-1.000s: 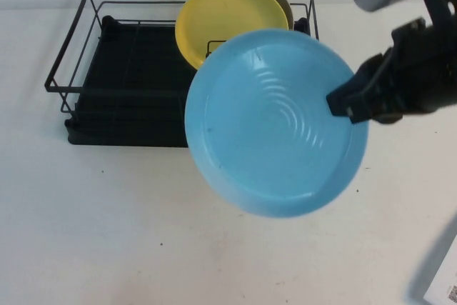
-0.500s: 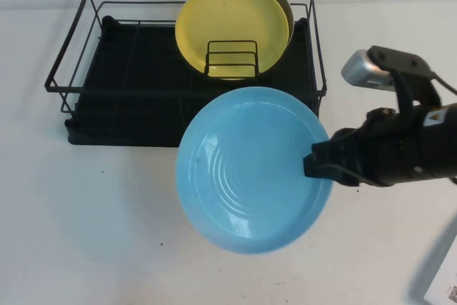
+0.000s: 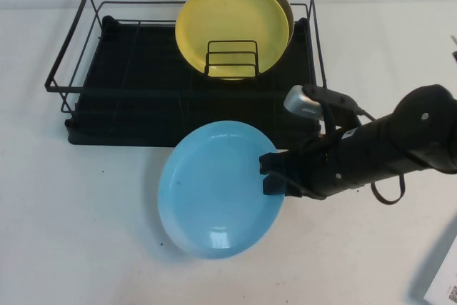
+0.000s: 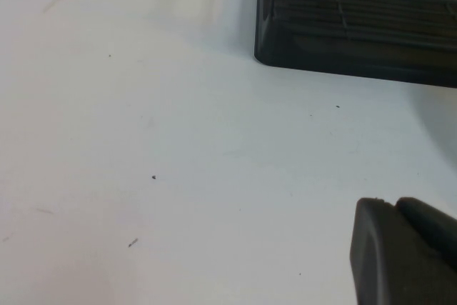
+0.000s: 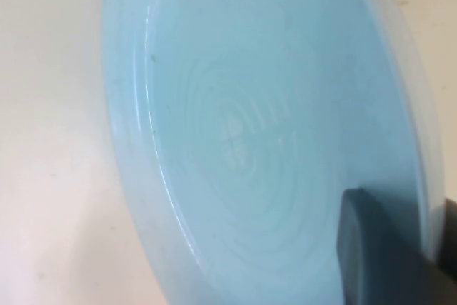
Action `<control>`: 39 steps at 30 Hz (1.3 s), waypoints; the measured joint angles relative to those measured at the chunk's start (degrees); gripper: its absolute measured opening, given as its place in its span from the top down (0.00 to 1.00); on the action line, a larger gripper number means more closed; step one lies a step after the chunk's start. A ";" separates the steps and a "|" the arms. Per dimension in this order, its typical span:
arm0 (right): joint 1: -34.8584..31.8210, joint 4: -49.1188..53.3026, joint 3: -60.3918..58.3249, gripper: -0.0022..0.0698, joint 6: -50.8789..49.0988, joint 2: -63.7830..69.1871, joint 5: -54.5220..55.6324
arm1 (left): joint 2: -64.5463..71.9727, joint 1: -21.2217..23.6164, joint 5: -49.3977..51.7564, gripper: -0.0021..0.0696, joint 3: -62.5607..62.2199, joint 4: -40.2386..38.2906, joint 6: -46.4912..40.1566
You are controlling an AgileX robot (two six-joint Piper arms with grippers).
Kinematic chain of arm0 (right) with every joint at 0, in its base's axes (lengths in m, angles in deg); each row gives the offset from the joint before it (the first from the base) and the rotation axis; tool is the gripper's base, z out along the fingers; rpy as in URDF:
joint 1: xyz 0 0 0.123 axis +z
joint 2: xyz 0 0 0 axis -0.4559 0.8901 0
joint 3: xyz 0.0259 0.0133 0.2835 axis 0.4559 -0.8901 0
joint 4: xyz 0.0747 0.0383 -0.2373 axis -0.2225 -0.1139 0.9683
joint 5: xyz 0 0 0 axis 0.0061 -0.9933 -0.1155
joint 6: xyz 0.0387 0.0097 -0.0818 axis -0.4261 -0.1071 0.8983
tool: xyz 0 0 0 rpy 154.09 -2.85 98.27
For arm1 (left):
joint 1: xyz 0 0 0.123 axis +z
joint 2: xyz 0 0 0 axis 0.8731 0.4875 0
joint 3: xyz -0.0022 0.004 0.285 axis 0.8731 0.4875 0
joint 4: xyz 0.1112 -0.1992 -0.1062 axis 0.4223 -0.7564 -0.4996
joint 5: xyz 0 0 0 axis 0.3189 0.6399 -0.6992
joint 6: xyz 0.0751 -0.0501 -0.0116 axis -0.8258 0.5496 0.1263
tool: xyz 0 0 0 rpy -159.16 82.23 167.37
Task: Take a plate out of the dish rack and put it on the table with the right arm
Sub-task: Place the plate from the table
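The plate (image 3: pixel 214 187) is out of the dish rack (image 3: pixel 136 94) and low over the counter (image 3: pixel 86 233), just in front of the rack's front edge, with its hollow side turned upward and slightly toward my right side. From the high view I cannot tell whether its underside touches the counter; a soft shadow lies under its near edge. The counter itself is broad, white and lightly scuffed, with a few small dark specks. The rack sits at the far side of it, a black wire frame over a black tray base. In the rack's far right corner a yellow plate (image 3: pixel 232 26) stands on edge behind the small wire holder (image 3: pixel 232 58), and an olive-grey plate (image 3: pixel 285 5) shows as a thin rim just behind it. My right arm (image 3: pixel 389 144) reaches in from the right, its silver cylindrical part (image 3: pixel 303 101) near the rack's front right corner. My right pincer (image 3: pixel 273 174) is clamped on the plate's right rim; in the right wrist view one dark finger (image 5: pixel 378 248) lies across the inner surface by the rim. My left pincer (image 4: pixel 403 251) hangs over bare counter near the rack's corner; it is shut on nothing.
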 joint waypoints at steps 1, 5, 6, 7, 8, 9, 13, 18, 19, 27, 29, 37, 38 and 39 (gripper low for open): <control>0.00 -0.13 0.25 0.88 0.11 0.76 0.37 | 0.00 0.00 0.00 0.98 0.00 0.00 0.00; 0.00 -0.13 0.34 0.88 0.23 2.77 1.98 | 0.00 0.00 0.00 0.98 0.00 0.00 0.00; 0.00 -0.13 0.34 0.88 0.23 3.09 1.99 | 0.00 0.00 0.00 0.98 0.00 0.00 0.00; 0.00 -0.13 0.34 0.88 0.23 3.54 2.07 | 0.00 0.00 0.00 0.98 0.00 0.00 0.00; 0.00 -0.24 0.34 0.88 0.23 3.84 2.07 | 0.00 0.00 0.00 0.98 0.00 0.00 0.00; 0.00 -0.36 0.39 0.88 0.23 4.09 2.23 | 0.00 0.00 0.00 0.98 0.00 0.00 0.00; 0.00 -0.97 0.77 0.88 0.23 5.13 2.70 | 0.00 0.00 0.00 0.98 0.00 0.00 0.00; -0.65 -2.00 0.91 0.88 0.12 6.79 2.56 | 0.00 0.00 0.00 0.98 0.00 0.00 0.00; -0.91 -2.09 0.91 0.88 0.02 6.98 2.48 | 0.00 0.00 0.00 0.98 0.00 0.00 0.00; -1.41 -1.88 0.91 0.81 -0.18 8.45 2.29 | 0.00 0.00 0.00 0.98 0.00 0.00 0.00; -1.41 -0.40 0.91 0.75 -0.18 9.06 2.60 | 0.00 0.00 0.00 0.98 0.00 0.00 0.00; -1.61 2.18 0.91 0.56 0.05 9.52 3.28 | 0.00 0.00 0.00 0.98 0.00 0.00 0.00; -1.61 2.26 0.91 0.56 0.05 9.52 3.28 | 0.00 0.00 0.00 0.98 0.00 0.00 0.00; -1.61 2.53 0.91 0.56 0.05 9.52 3.28 | 0.00 0.00 0.00 0.98 0.00 0.00 0.00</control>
